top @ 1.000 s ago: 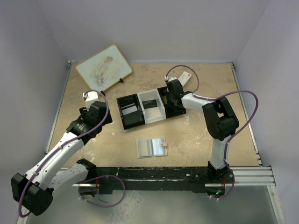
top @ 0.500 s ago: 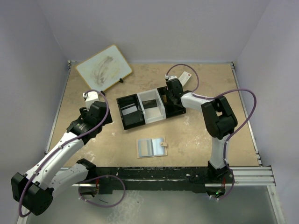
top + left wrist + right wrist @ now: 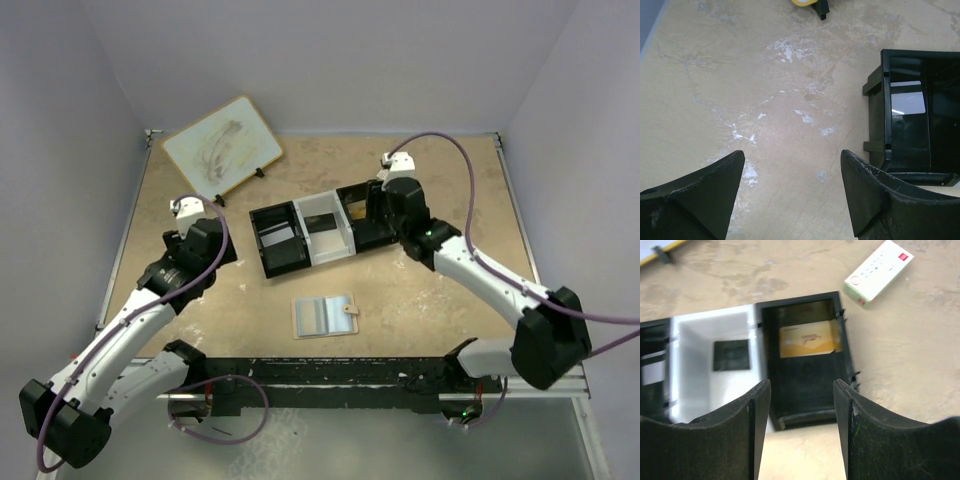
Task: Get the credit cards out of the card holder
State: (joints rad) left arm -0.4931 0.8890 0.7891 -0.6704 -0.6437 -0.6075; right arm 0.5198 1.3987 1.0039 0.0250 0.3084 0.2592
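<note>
The card holder [image 3: 324,316] lies open on the table near the front, pale blue inside with a tan snap tab, and no gripper is near it. One gold card [image 3: 807,339] lies in the right compartment of the tray [image 3: 800,412]. A black card [image 3: 731,355] lies in the white middle compartment, and a shiny card [image 3: 907,104] in the left one. My right gripper [image 3: 801,384] hangs open and empty above the tray's near right edge. Left of the tray, my left gripper [image 3: 791,156] is open over bare table.
A white box with a red mark [image 3: 879,271] lies just behind the tray's right end. A white board on a stand [image 3: 222,145] leans at the back left. Walls close the table on three sides.
The right gripper has opened and pulled up and back from the tray's right compartment, leaving the gold card there. Its arm swung low to the right. The left arm barely moved.
</note>
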